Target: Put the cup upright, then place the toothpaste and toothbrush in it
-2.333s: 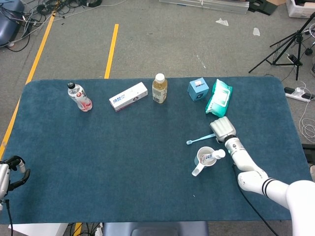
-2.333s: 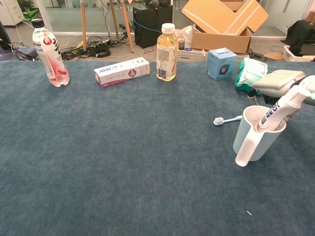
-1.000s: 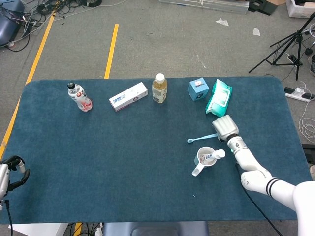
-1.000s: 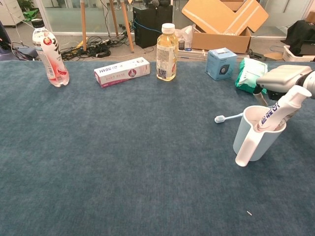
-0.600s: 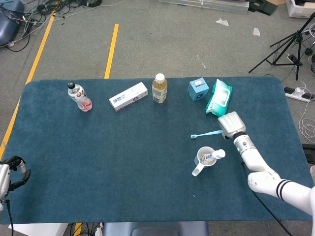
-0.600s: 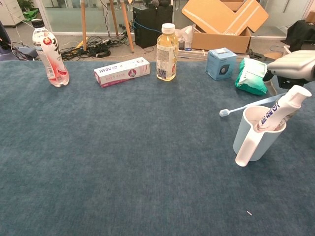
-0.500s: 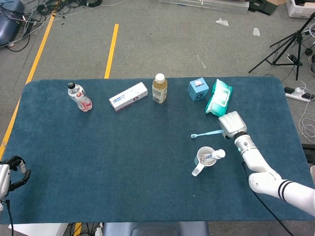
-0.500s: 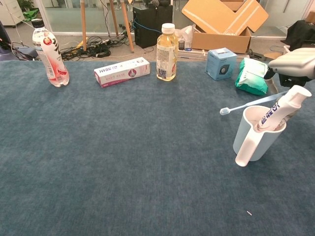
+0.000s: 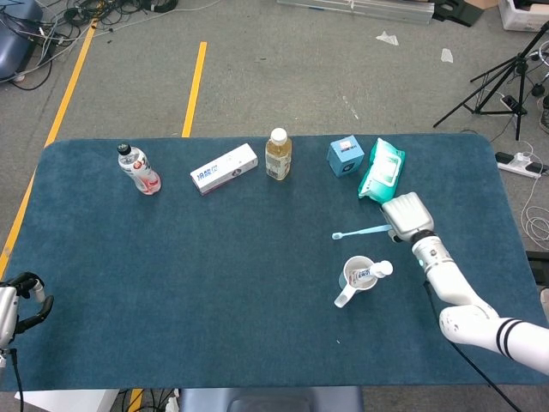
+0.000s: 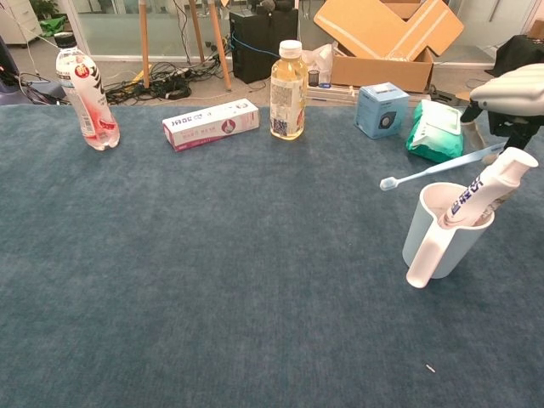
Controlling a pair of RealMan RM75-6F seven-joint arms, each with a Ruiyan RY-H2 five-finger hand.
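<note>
No text, brand or number can be read in full.

- White and pink rectangular carton (image 10: pixel 211 124): pink characters on the side face, too small to read.
- White toothpaste tube (image 10: pixel 483 189): blue lettering along the body, illegible.
- Clear plastic bottle with red label (image 10: pixel 87 100): print not readable.
- Yellow drink bottle (image 10: pixel 287 91): small label print, illegible.
- Blue square box (image 10: pixel 382 109): round emblem, no legible text.

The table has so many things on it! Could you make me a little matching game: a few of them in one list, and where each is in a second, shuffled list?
Things:
1. toothbrush
2. toothpaste
3. cup
4. yellow drink bottle

Places:
A. standing upright on the table, handle towards us
B. held in the right hand, off the table
C. between the long box and the blue box
D. leaning inside the cup

Pairs: 1-B, 2-D, 3-A, 4-C
</note>
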